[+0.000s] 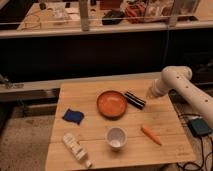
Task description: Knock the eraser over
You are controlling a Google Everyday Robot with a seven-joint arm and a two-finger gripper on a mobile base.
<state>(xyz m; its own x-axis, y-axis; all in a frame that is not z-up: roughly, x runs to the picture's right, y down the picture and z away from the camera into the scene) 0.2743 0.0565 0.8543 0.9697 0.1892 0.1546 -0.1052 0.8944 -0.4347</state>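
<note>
An orange bowl (111, 104), blue cloth (73, 116), white cup (116, 137), carrot (150, 135) and bottle (75, 148) sit on the wooden table (167, 147).

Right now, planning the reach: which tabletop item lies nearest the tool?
The black eraser next to the orange bowl; the tool is close beside it.

The white arm (192, 95) reaches in from the right, bent at a rounded joint, its end effector (149, 94) low over the desk (90, 97), right rear part.

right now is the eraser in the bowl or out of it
Out: the eraser sits on the table just right of the orange bowl's rim. The tool is just right of the eraser.
</note>
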